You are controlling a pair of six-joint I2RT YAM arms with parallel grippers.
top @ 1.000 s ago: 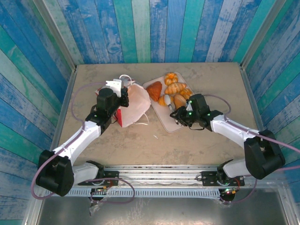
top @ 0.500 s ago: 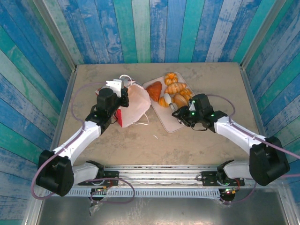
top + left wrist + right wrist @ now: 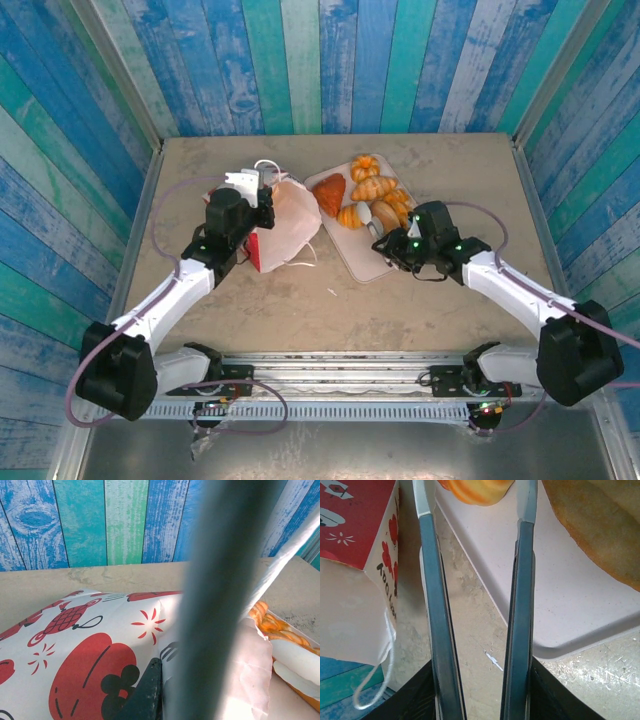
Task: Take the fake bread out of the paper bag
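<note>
Sand-coloured table (image 3: 300, 300) fenced by walls of blue and green painted planks.

Nearest the arm bases, at about 4 o'clock from the table's middle, the right claw (image 3: 378, 230) reaches over the near half of the pale-pink tray (image 3: 362, 262). In its wrist view the two arms of the tongs it holds stand narrowly apart with nothing clamped between them. Bare table and the tray's rim show through the gap, and an orange roll (image 3: 472, 489) sits just past the tips. A brown loaf (image 3: 600, 530) lies at 2 o'clock of that view.

At 9 o'clock from the tray, touching its edge, the paper bag (image 3: 288, 228) lies on its side. It is white and pale pink, with a red band on the side away from the tray and a cord handle (image 3: 300, 262) trailing from its near edge.

The left claw (image 3: 258, 200) sits at the bag's 10 o'clock corner, closed tight. In its wrist view the printed paper runs straight in between the fingers, so it looks pinched on the bag's edge.

Farthest off, the fake bread (image 3: 372, 187) is heaped on the tray's far half, outside the bag. It includes a reddish triangle (image 3: 330, 193) at 9 o'clock of the pile and croissants towards 12.
</note>
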